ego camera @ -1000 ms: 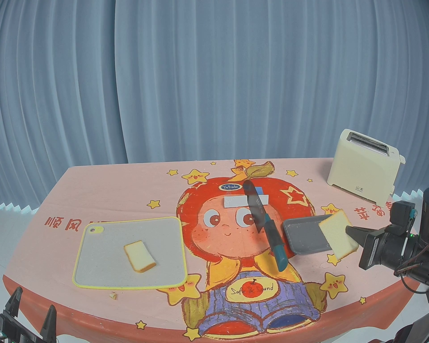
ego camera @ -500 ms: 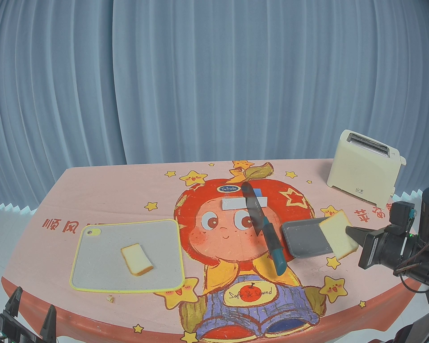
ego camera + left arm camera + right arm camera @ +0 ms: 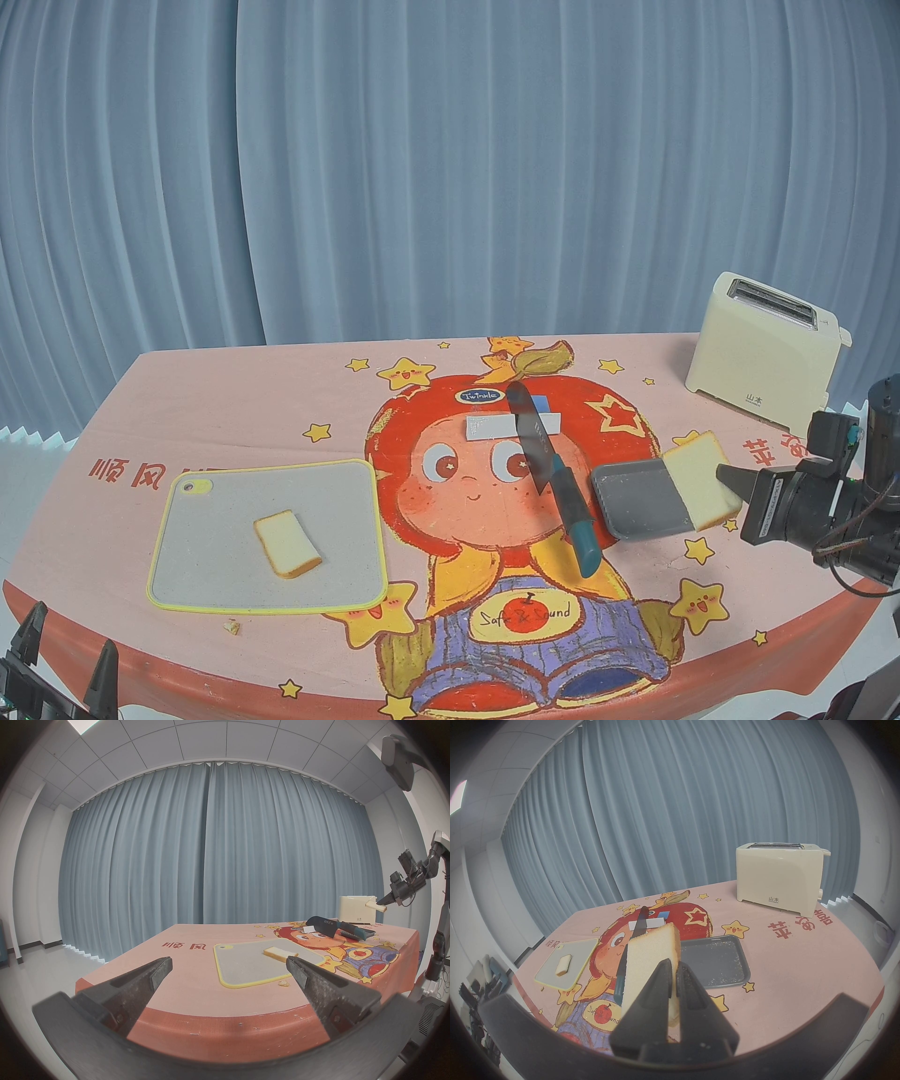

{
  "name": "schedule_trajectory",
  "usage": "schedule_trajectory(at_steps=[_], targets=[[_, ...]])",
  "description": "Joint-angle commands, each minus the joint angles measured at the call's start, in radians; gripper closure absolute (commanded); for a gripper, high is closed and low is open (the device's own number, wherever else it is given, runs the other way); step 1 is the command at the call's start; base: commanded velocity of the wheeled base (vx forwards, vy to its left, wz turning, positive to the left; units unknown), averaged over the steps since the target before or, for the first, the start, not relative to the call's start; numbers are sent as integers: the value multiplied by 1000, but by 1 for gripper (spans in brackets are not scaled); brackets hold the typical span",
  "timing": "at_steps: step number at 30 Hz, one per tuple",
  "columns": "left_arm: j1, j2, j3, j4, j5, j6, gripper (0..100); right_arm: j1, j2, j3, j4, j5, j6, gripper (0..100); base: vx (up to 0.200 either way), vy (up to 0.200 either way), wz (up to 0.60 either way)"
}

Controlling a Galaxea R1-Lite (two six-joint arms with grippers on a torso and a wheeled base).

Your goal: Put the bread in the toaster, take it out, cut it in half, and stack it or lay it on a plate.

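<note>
Right wrist view shows the right gripper (image 3: pixel 674 968) clamped on one edge of the bread slice (image 3: pixel 649 963), with the arm reaching in low from the table's right side. The slice stands roughly on edge, its long axis running out from the fingertips over the right end of the grey tray (image 3: pixel 717 961). The toaster (image 3: pixel 778 877) stands well beyond, and the left gripper (image 3: pixel 228 961) hangs spread wide off the table's near edge.

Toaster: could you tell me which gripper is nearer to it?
Right. The right gripper, holding a bread slice, is just in front of the toaster; the left gripper sits off the table's near left corner.
</note>
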Motion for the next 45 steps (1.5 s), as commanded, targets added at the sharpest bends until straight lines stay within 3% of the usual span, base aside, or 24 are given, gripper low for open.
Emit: schedule_trajectory(at_steps=[1,20,23,27,29,36,45], targets=[[0,-10,18,0,0,0,0,-26,37,-10,-2,7,4,100,0,0,0],[0,-10,18,0,0,0,0,-89,91,-7,-84,10,-4,100,0,0,0],[0,-10,18,0,0,0,0,-91,88,-27,-75,20,-10,100,0,0,0],[0,-10,18,0,0,0,0,-126,108,-58,-72,39,-96,100,0,0,0],[0,-10,18,0,0,0,0,-138,120,-64,-83,50,-105,100,0,0,0],[0,-10,18,0,0,2,0,-174,114,-63,-72,109,-102,100,0,0,0],[0,-10,18,0,-1,2,0,-174,169,-69,-88,112,-102,100,0,0,0]])
